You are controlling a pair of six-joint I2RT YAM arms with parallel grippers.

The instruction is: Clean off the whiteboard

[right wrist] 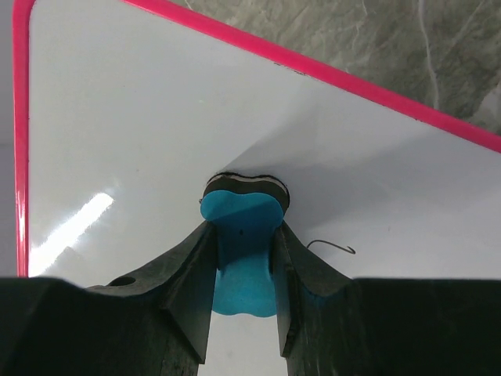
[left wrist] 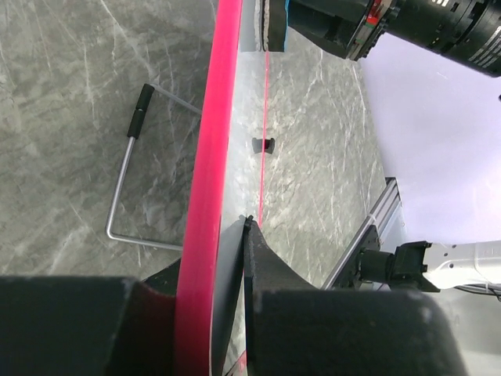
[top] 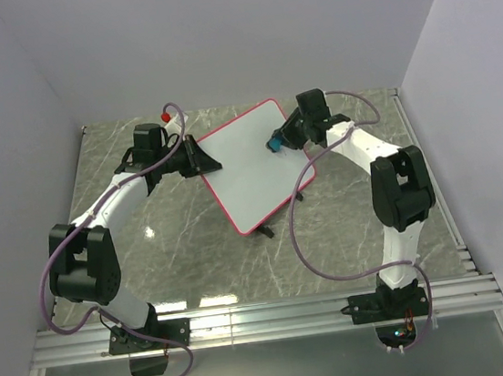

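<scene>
Far left, top view only: a small red object (top: 166,116) sits near the rear edge of the table (top: 150,255), behind the left arm; it is too small to name
Left side: the left gripper (top: 198,158) is clamped on the left edge of the whiteboard (top: 253,165), one finger on each face
Left wrist view only: the board appears edge-on, its pink-red rim (left wrist: 205,196) running up between the fingers (left wrist: 262,266); left of the rim a bent wire stand (left wrist: 117,196) with a black tip rests on the marbled table; a small black clip (left wrist: 264,144) shows beyond the board face
Whiteboard position: mid-table, between the two grippers, turned corner-on to the arm bases; raised on its stand, though how steeply cannot be told
Right wrist view only: the white face fills most of the frame; the blue eraser (right wrist: 239,266) has its dark pad (right wrist: 244,186) pressed flat against that face
Right side: the right gripper (right wrist: 241,235) is closed on the eraser, a finger on either flank; in the top view it meets the board inward of the right edge
Writing: one thin grey hooked stroke (right wrist: 333,248) lies just right of the eraser; it does not read as a letter, and the top view does not resolve it
</scene>
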